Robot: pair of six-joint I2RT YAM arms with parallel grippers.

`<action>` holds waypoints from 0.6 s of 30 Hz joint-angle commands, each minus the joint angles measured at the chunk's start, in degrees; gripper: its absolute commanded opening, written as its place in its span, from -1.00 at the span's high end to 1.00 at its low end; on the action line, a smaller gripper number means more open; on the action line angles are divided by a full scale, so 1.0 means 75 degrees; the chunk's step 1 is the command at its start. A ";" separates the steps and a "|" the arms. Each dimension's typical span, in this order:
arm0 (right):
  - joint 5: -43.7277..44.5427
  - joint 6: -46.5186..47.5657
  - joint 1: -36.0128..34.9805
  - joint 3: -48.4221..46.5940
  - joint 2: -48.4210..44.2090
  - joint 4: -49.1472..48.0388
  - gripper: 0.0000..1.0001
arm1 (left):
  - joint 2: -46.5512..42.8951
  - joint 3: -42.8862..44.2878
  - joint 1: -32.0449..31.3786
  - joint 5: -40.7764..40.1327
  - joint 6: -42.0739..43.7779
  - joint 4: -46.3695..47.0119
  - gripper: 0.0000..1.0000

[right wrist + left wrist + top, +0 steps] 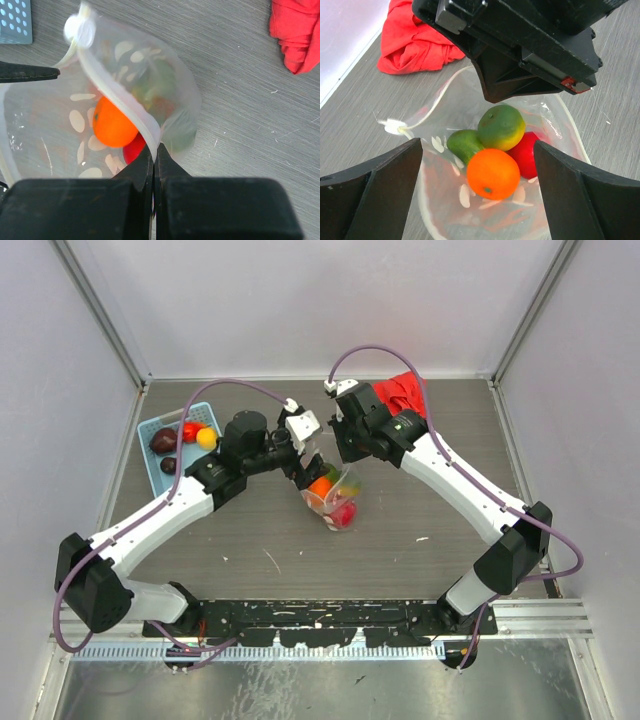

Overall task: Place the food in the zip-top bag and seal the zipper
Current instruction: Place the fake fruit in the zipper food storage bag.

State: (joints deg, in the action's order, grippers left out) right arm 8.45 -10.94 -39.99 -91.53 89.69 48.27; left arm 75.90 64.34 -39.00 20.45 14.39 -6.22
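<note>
**Bag pinched open at mid-worktop, fruit waiting in the basket**

The grey worktop (420, 510) carries everything. The clear dotted bag (350, 486) hangs at its centre between the two arms. The blue basket (145, 430) sits at ten o'clock and a red cloth (405, 390) at one o'clock.

The right pincer (154, 148) is fully closed on the bag's rim, at six o'clock in its own view. The left pincer (477, 146) gapes wide with the bag's mouth between its fingers, and I cannot tell whether either finger touches the film.

Several fruits (493, 173) lie inside the bag: orange, red and two green. Red, yellow and dark purple ones lie in the basket (190, 432), so loading looks unfinished.

The bag is likely thin, floppy and slippery, and would sag shut if released. The stiffer zipper strip (120, 95) is the sensible place to hold it, as the right pincer does. The fruits look light and apt to roll, so they are best gripped across the middle.

Only the right wrist view shows the pinch on the rim. Only the left wrist view shows the bag's contents plainly. Only the overhead view shows what is in the basket.
</note>
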 commanded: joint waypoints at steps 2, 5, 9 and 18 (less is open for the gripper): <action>-0.0106 -0.0108 0.0008 -0.0370 -0.0057 -0.0213 0.99 | -0.0240 -0.0005 -0.0026 -0.0268 -0.0056 0.0665 -0.87; -0.0129 -0.0100 0.0004 -0.0369 -0.0053 -0.0214 0.99 | -0.0341 -0.0001 -0.0026 -0.0445 -0.0281 0.0688 -0.87; -0.0142 -0.0103 0.0008 -0.0379 -0.0053 -0.0211 0.99 | -0.0729 0.0116 -0.0026 -0.0808 -0.0832 0.0485 -0.88; -0.0131 -0.0113 0.0002 -0.0361 -0.0030 -0.0213 0.99 | -0.1330 0.0340 -0.0026 -0.2724 -0.2102 -0.0773 -0.89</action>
State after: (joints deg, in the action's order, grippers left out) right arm 7.79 -11.14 -39.99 -91.53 89.76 48.29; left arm 68.60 64.60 -39.00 9.50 3.81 -8.84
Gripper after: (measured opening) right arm 0.039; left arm 0.936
